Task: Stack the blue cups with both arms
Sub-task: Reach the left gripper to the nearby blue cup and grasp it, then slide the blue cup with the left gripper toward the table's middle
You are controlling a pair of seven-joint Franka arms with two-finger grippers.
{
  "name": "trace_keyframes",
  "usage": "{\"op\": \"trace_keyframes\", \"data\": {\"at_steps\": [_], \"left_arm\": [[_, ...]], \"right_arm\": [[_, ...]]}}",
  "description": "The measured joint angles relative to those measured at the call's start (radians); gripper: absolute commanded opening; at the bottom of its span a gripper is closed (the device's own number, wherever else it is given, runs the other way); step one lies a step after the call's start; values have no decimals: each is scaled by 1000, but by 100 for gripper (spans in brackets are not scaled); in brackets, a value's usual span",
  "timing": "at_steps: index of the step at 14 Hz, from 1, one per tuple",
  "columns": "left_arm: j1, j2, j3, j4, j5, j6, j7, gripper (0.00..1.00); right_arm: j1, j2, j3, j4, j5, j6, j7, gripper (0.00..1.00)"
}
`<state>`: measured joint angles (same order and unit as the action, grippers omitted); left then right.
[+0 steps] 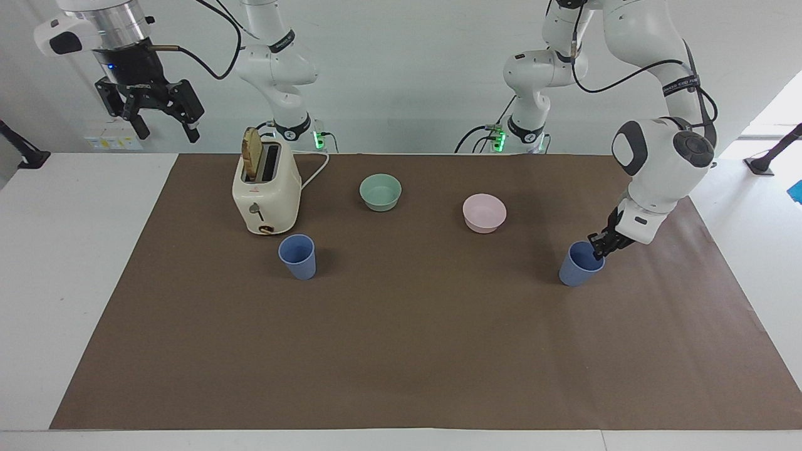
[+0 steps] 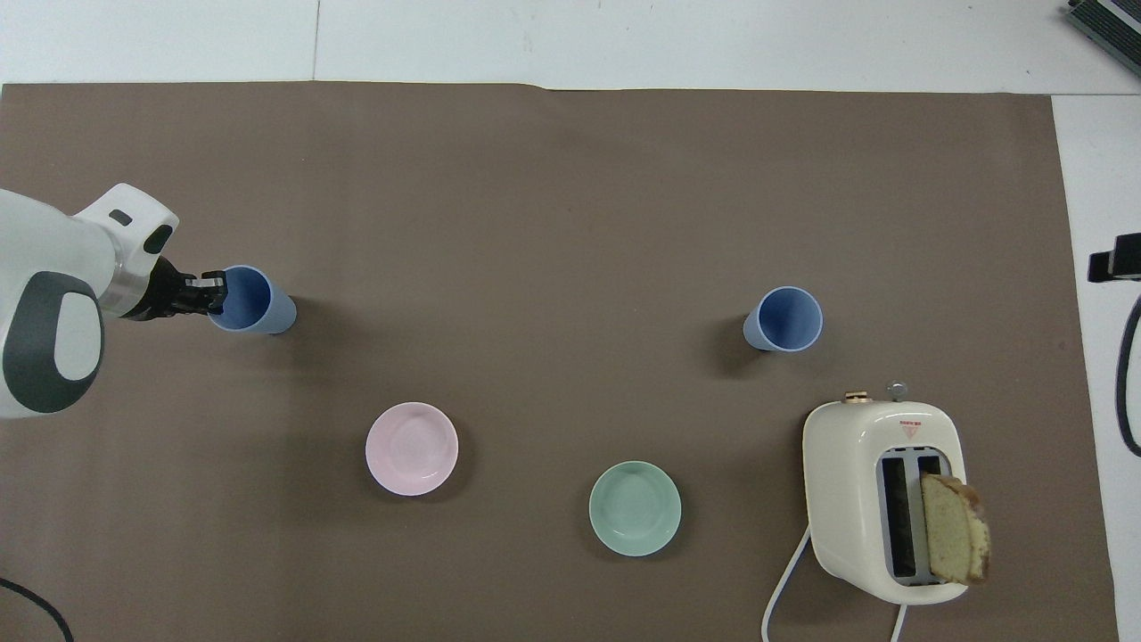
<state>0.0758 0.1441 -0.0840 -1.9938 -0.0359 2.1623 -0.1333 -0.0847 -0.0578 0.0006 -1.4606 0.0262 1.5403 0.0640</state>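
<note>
On a tabletop (image 1: 37, 263) covered with brown paper (image 1: 413, 351), the scene runs from the right arm's end to the left arm's. The right hand (image 1: 164, 128) hangs high over the bare tabletop edge, its fingers spread apart and holding nothing, the arm waiting. Beside it a cream toaster (image 1: 266, 191) carries a slice of bread (image 1: 250, 152) in one slot. One blue cup (image 1: 297, 257) stands upright just farther from the robots than the toaster. A mint-green bowl (image 1: 380, 191) and a pink bowl (image 1: 484, 213) sit toward the middle, nearer the robots than either cup. At the left arm's end, the left hand (image 1: 600, 248) is clamped on the rim of the second blue cup (image 1: 579, 266), which stands upright on the paper.
</note>
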Motion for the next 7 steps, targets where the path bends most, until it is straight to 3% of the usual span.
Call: {"op": "trace_keyframes", "data": {"at_steps": [4,7], "left_arm": [[-3,-3,0,55,-11,-66,-2,0],[-34,-17,-6,119,-116,-119,-45,0]], "right_arm": [[0,0,0,0,0,0,0,100],[0,0,-1,0,0,0,0,100]]}}
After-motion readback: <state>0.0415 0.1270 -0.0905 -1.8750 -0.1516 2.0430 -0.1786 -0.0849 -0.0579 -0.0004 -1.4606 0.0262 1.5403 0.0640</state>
